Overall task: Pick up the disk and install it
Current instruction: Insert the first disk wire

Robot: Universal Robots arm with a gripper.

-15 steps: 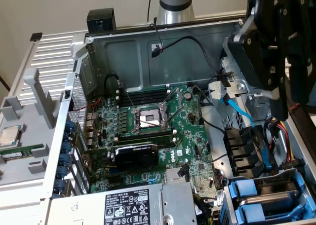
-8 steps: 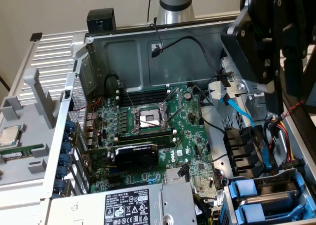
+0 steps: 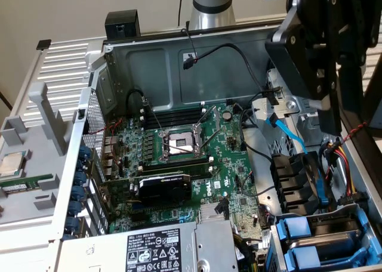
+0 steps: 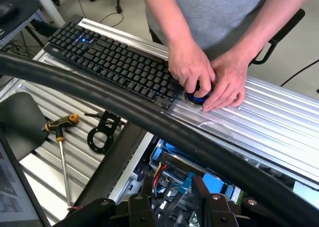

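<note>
End effector [image 4: 172, 189] above the open computer chassis [image 3: 149, 63], jaws part-way apart with nothing between them; disk [image 3: 325, 236] in its blue carrier lies in the drive bay at the exterior view's lower right, apart from the end effector.

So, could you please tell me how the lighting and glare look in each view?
Exterior view: even, soft light inside the computer case, while the gripper is a dark silhouette. Wrist view: bright sheen on the aluminium rails; the black hose crossing the frame is dark.
</note>
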